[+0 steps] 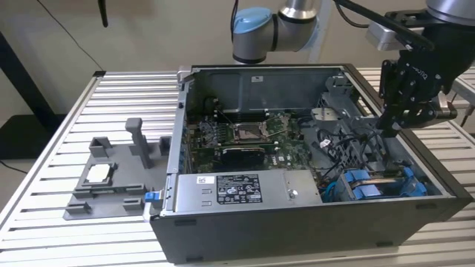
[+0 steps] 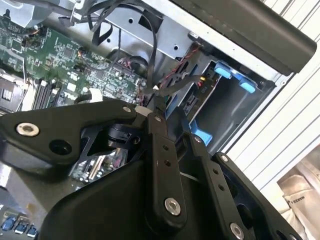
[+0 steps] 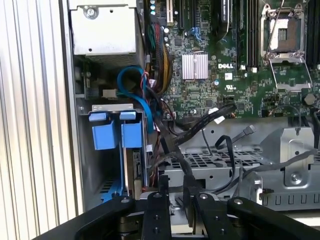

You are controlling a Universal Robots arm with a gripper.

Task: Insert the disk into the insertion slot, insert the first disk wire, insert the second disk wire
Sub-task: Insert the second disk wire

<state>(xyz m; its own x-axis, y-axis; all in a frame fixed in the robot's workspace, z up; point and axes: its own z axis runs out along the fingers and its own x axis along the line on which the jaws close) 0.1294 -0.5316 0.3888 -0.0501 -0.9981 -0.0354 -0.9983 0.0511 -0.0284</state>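
Fingers (image 3: 162,202) stand part open by a black disk wire (image 3: 179,159) inside the open computer case (image 1: 297,233), near the insertion slot (image 3: 95,165), where the disk (image 3: 135,170) sits between blue rails. Loose black cables (image 1: 345,146) crowd the space beside the green motherboard (image 1: 252,136), and a grey metal box (image 1: 237,192) fills the near corner. Case and grey plastic fixture (image 1: 111,178) rest on the slatted metal table (image 1: 44,167).

Grey insertion slot (image 3: 94,172), blue tabs (image 3: 106,136)
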